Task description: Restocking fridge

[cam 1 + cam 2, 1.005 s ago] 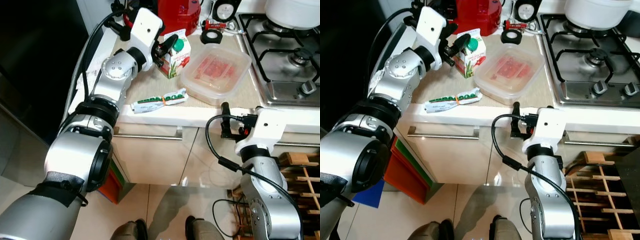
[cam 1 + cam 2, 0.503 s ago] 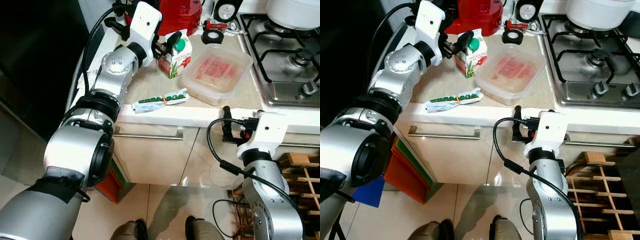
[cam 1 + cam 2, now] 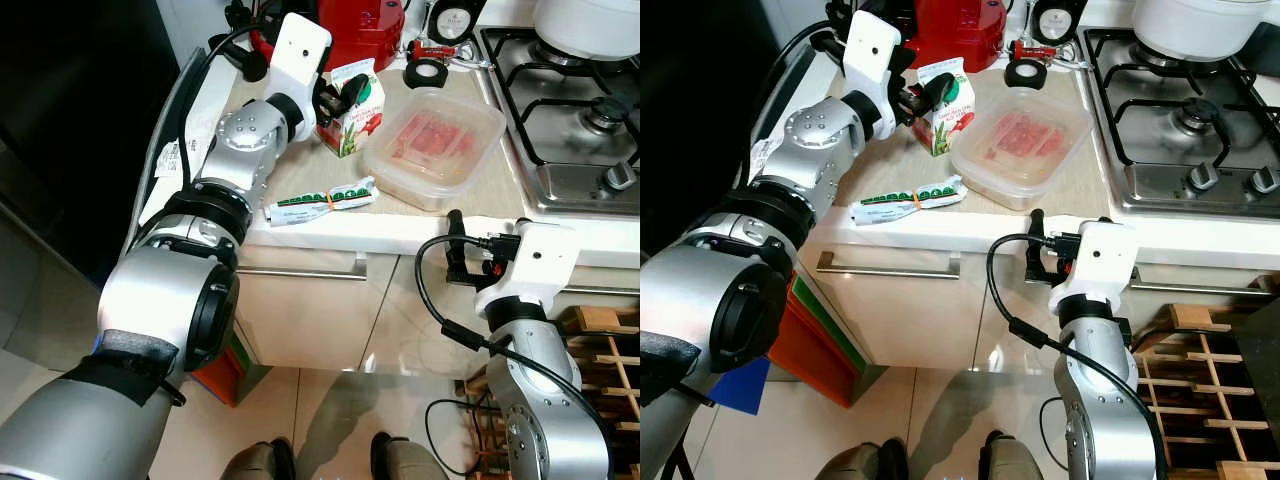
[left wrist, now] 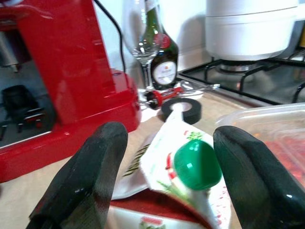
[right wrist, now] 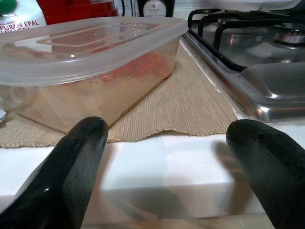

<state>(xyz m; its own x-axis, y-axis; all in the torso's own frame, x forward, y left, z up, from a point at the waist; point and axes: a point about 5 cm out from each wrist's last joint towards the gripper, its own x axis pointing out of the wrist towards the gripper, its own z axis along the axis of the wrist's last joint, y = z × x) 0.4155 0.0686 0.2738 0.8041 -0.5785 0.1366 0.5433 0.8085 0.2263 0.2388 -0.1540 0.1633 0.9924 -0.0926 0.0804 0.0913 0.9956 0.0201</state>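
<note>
- Restocking looks barely begun: every item sits on the tabletop (image 3: 300, 232), none carried off yet, as far as one can judge.
- The small carton (image 3: 352, 112) with the green cap (image 4: 197, 163) stands upright at about 11 o'clock from the clear lidded container (image 3: 432, 144) of red food, just beside it; a green-printed packet (image 3: 320, 201) lies near the front edge, at 7 o'clock from the container.
- The left pincer (image 3: 336, 98) is reached out over the tabletop, its fingers (image 4: 85, 181) spread either side of the carton's top, not yet closed on it and holding nothing.
- Left arm is stretched forward and bent at the elbow, wrist turned toward 3 o'clock.
- The right pincer (image 3: 456, 245) is low at the tabletop's front edge, fingers wide apart, empty, pointed at the container.
- A red appliance (image 3: 356, 30) stands behind the carton; the hob (image 3: 570, 95) is at 3 o'clock.
</note>
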